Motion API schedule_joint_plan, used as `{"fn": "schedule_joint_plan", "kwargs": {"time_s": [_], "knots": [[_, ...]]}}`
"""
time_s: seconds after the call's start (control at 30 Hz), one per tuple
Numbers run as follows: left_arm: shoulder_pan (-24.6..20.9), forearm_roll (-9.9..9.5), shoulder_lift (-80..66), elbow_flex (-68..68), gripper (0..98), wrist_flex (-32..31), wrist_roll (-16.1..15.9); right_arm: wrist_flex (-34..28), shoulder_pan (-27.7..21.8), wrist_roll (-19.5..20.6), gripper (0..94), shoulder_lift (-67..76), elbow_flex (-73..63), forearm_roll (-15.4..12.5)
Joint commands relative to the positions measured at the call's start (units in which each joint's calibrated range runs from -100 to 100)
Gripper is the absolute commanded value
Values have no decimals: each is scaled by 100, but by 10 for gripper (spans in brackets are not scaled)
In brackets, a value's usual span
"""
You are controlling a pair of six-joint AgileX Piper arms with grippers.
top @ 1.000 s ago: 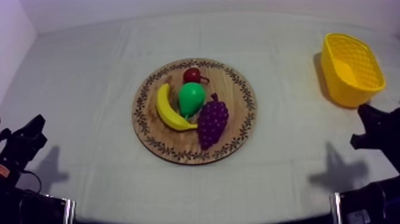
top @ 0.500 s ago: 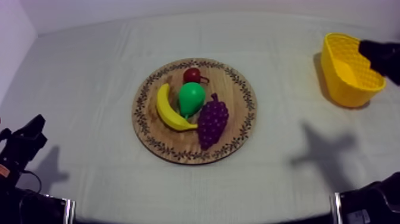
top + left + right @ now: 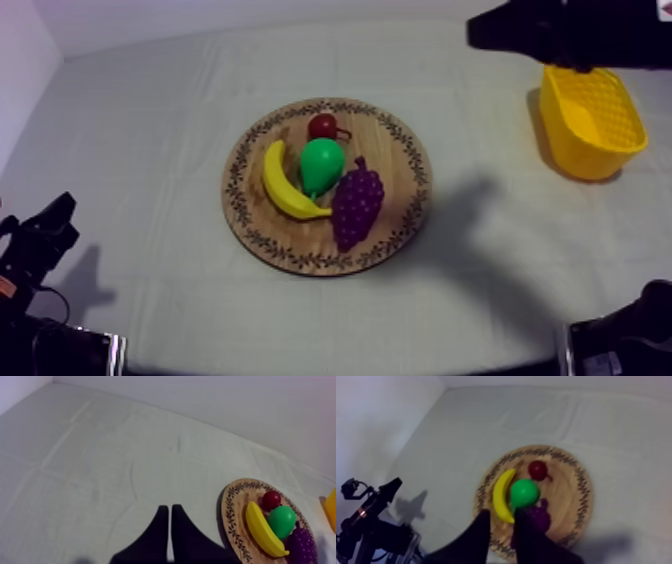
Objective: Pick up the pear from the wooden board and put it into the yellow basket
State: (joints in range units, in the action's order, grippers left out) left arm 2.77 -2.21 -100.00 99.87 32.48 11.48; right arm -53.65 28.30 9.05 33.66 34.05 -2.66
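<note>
Left gripper [image 3: 169, 508] is rested low at the near left of the table [image 3: 150, 150], fingers pressed together in a narrow wedge, nothing held. One wooden board [image 3: 395, 160] is set mid-table. Four toy fruits are counted on it: one banana [image 3: 280, 185], one pear [image 3: 321, 166], one bunch of grapes [image 3: 357, 205], one small red fruit [image 3: 322, 126]. The pear is found at the board's middle, touching banana and grapes, not yet picked. Right gripper [image 3: 502, 512] is held raised to the right of the board, fingers apart, nothing between them. Right arm [image 3: 560, 30] is extended in from the far right, above one yellow basket [image 3: 570, 140].
</note>
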Motion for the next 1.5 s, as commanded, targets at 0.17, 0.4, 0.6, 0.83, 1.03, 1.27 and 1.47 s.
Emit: {"fn": "schedule_joint_plan", "kwargs": {"time_s": [0.17, 0.4, 0.6, 0.83, 1.03, 1.27, 1.47], "knots": [[1, -2, 0, 2, 1, 1, 2, 221, 311, 91, 577, -515, 283, 3], [1, -2, 0, 2, 1, 1, 2, 809, 419, 271, 652, -1222, 636, 284], [1, -2, 0, 2, 1, 1, 2, 1326, 508, 678, 659, -1991, 793, 763], [1, -2, 0, 2, 1, 1, 0, 1892, 545, 1118, 628, -2754, 712, 1183], [1, -2, 0, 2, 1, 1, -2, 2079, 696, 1364, 622, -3399, 371, 1399], [1, -2, 0, 2, 1, 1, -1, 2164, 858, 1674, 610, -4145, -254, 1720], [1, -2, 0, 2, 1, 1, -1, 2073, 913, 1924, 609, -4787, -817, 2036]]}}
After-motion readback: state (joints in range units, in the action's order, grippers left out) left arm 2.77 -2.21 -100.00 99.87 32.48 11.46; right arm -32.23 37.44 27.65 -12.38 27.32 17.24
